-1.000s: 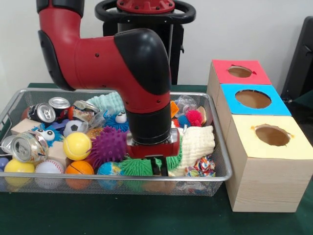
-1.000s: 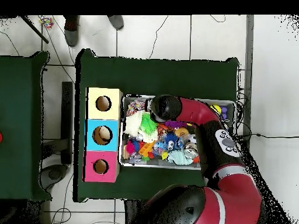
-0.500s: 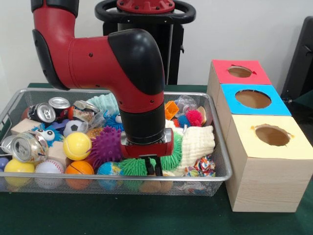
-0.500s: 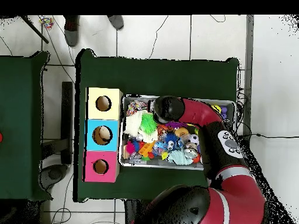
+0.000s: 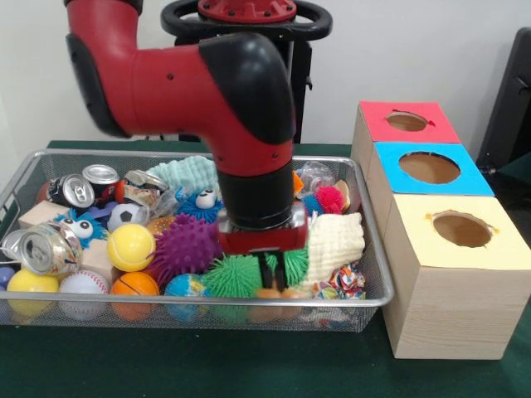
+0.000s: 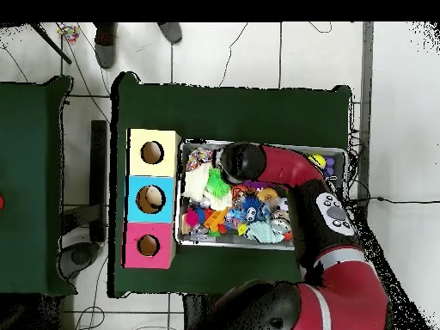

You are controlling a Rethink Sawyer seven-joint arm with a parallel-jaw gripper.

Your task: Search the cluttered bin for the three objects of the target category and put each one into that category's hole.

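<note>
Closest to the camera, along the front wall of the wire bin [image 5: 50,311], there's a row of balls: a yellow one, a baseball, a little basketball [image 5: 133,284] and a globe-print ball. Right behind that row the gripper [image 5: 275,267] is dipped into the clutter near the front right corner, fingers down by the green spiky ball [image 5: 234,277] area. The fingers are in view, closed on a small orange soft toy.

Next to it toward the right wall sits a folded cream cloth [image 5: 336,240], and on the other side a purple spiky ball [image 5: 183,247] and a tennis ball [image 5: 130,246]. Further back are crushed soda cans [image 5: 68,191] at the left end and a small red spiky ball [image 5: 329,199] near the back right corner.

The three boxes stand just outside the right wall: yellow-topped box [image 5: 460,232] nearest, blue-topped box [image 5: 430,167] in the middle, red-topped box [image 5: 406,121] farthest.

My guess is it's going for the orange toy. Best bet: centre on the toy's body, squeeze firmly, then lift straight up so neighbours don't snag and nothing catches the mesh rim.
</note>
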